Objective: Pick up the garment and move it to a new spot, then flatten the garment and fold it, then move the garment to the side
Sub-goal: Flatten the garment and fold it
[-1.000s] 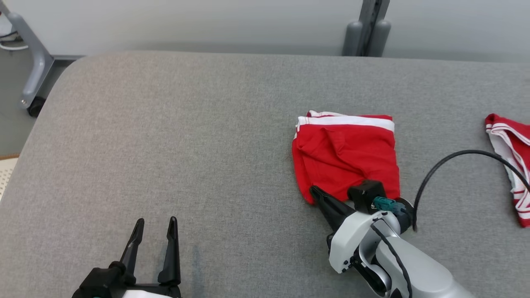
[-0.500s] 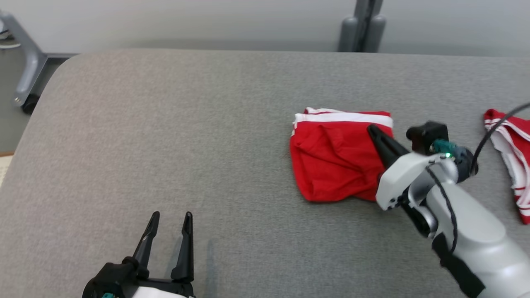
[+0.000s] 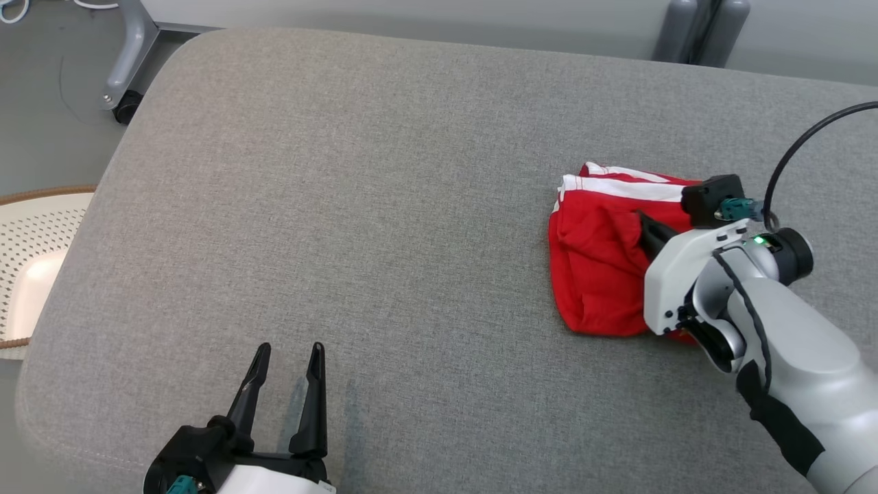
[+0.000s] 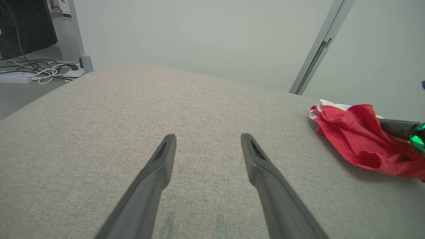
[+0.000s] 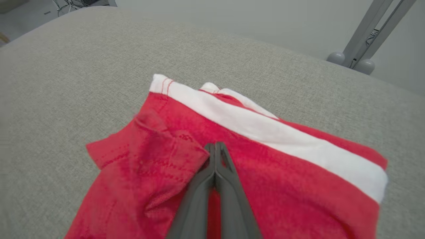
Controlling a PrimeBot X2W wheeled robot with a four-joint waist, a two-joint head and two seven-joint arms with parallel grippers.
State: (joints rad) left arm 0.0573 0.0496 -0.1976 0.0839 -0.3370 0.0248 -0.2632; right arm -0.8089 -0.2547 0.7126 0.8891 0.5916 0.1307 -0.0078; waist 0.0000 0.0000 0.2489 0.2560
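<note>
A folded red garment (image 3: 597,274) with a white band lies on the grey padded table (image 3: 384,206), right of centre. My right gripper (image 3: 643,218) is shut, and its joined fingers lie over the middle of the garment (image 5: 282,172), tips beside a raised fold. In the right wrist view nothing shows pinched between the right gripper (image 5: 215,146) fingers. My left gripper (image 3: 289,351) stands open near the table's front left, with only bare table between its fingers. In the left wrist view the left gripper (image 4: 207,137) points across the table and the garment (image 4: 348,132) lies far to its right.
A white perforated basket (image 3: 34,261) stands off the table's left edge. A grey stand leg on a caster (image 3: 127,62) is at the back left, and grey posts (image 3: 699,27) at the back right. A black cable (image 3: 789,158) arcs from my right wrist. Cables (image 4: 43,69) lie on the floor.
The head camera has shifted, so the whole picture moved. My shut right gripper went from the garment's near edge to over its middle. The left gripper stays open.
</note>
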